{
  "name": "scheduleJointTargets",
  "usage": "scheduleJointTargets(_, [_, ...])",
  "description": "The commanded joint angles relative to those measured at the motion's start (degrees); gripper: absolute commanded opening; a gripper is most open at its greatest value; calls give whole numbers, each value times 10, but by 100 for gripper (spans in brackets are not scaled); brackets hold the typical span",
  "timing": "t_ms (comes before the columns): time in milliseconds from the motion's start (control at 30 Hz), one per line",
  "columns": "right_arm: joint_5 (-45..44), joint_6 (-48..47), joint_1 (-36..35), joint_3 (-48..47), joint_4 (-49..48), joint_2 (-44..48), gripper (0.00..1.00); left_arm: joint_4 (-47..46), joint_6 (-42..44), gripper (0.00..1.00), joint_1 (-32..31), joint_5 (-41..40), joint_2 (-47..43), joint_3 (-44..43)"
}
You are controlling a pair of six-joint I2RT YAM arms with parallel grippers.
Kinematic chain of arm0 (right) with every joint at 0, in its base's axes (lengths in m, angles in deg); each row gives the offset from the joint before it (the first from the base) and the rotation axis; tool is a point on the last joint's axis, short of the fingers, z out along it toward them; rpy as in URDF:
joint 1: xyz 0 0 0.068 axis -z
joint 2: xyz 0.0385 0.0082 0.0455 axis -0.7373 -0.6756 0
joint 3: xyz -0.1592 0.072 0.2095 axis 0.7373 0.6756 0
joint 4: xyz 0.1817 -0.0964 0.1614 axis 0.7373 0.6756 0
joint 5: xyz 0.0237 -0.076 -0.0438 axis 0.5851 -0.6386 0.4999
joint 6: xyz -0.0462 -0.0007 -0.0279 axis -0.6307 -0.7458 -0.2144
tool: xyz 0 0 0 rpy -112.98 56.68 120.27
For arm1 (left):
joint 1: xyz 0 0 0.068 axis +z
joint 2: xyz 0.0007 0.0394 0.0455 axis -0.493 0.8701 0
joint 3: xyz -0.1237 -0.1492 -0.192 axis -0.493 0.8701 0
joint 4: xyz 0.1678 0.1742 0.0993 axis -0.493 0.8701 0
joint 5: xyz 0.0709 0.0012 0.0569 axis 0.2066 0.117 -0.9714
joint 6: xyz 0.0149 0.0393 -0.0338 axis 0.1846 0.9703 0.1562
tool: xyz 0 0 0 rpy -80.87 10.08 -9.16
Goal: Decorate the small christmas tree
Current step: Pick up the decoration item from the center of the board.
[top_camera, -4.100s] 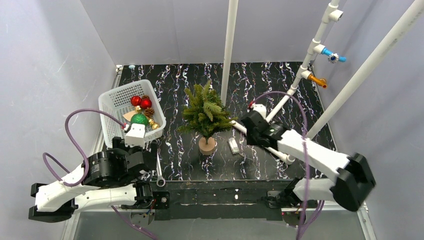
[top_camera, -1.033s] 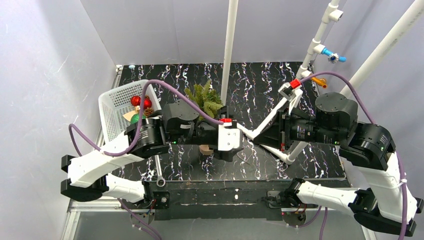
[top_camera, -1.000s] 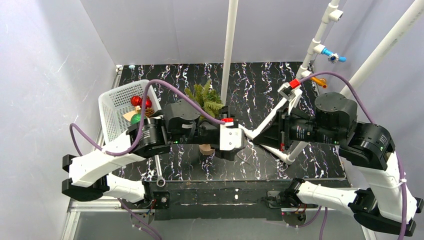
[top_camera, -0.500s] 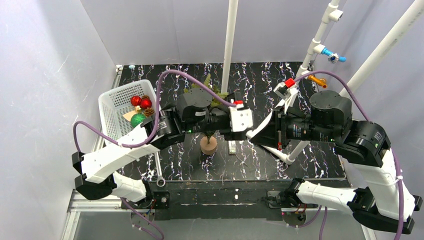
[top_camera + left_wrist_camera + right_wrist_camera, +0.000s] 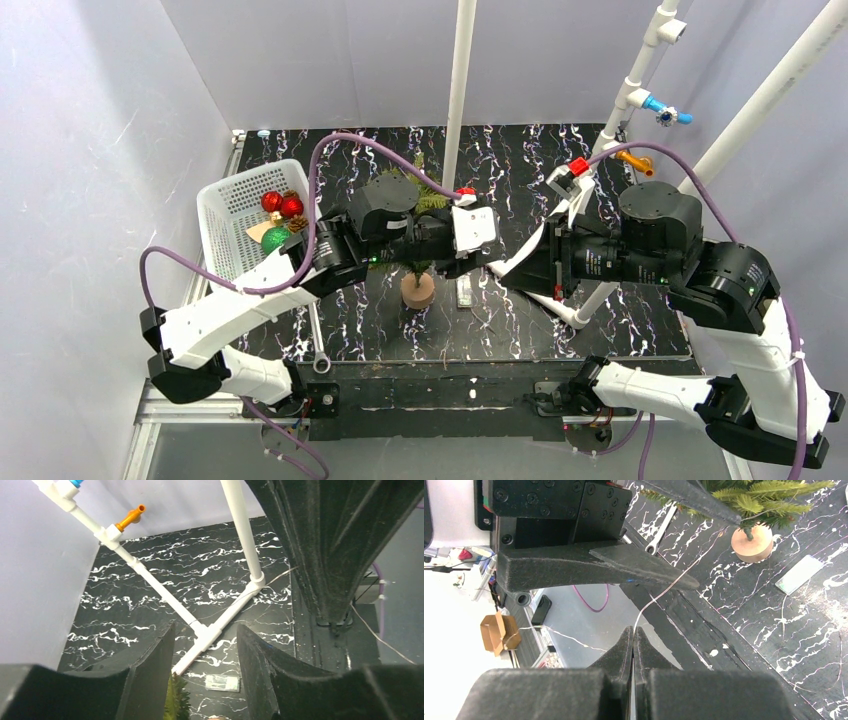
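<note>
The small christmas tree (image 5: pixel 430 200) stands mid-table on its round wooden base (image 5: pixel 417 289), mostly hidden under my left arm. It also shows in the right wrist view, the tree (image 5: pixel 769 492) on its base (image 5: pixel 751 542). My right gripper (image 5: pixel 633 630) is shut on a thin silvery wire (image 5: pixel 646 605) that runs up toward the tree. My left gripper (image 5: pixel 719 554) is open, and the wire passes between its two fingers. In the left wrist view the left gripper (image 5: pixel 206 627) has a branch tip (image 5: pixel 175 702) by its left finger. Both grippers meet right of the tree, the left gripper (image 5: pixel 490 260) and the right gripper (image 5: pixel 528 265).
A white basket (image 5: pixel 225 195) at the left holds red and green baubles and a pine cone. A wrench (image 5: pixel 318 350) lies near the front edge. A small clear packet (image 5: pixel 465 293) lies right of the base. White pipes (image 5: pixel 460 90) with blue and orange valves cross the right side.
My left arm has swung up and away from the front, over the tree, and its jaws have narrowed. The right gripper has moved too, shut on the wire.
</note>
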Motion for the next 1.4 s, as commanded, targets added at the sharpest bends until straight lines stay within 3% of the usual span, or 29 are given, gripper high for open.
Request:
scheduleJointTargets(0, [0, 0, -3, -1, -30, 6, 1, -21, -33, 48, -1, 38, -36, 9])
scheduleJointTargets(233, [4, -5, -3, -2, -27, 2, 1, -52, -78, 42, -1, 48, -27, 9])
scheduleJointTargets(367, [3, -4, -3, 4, -29, 8, 1, -57, -92, 20, -1, 47, -16, 0])
scheduleJointTargets(533, [0, -4, -3, 3, -25, 16, 1, -69, -110, 0, -2, 43, -13, -1])
scheduleJointTargets(700, [-14, -5, -3, 3, -19, 25, 1, -81, -124, 0, -6, 36, -17, 2])
scheduleJointTargets(800, [-35, -6, -3, -5, -5, 27, 46, -98, -138, 0, -10, 30, -18, -2])
scheduleJointTargets(833, [-44, -5, -3, -9, 4, 27, 57, -101, -145, 0, -12, 24, -19, -7])
scheduleJointTargets(900, [-62, -5, -3, -19, 20, 28, 70, -111, -161, 0, -14, 17, -18, -14])
scheduleJointTargets(967, [-74, -5, -3, -22, 29, 32, 71, -122, -175, 0, -15, 16, -21, -15])
scheduleJointTargets(1133, [-65, -3, -3, -3, -3, 55, 56, -124, -175, 0, -18, 12, -23, -12])
scheduleJointTargets(1267, [-85, 0, -3, -5, 9, 52, 66, -124, -180, 0, -18, 8, -23, -11])
scheduleJointTargets(1367, [-103, 5, -3, 2, 16, 49, 69, -112, -189, 0, -19, 7, -27, -18])
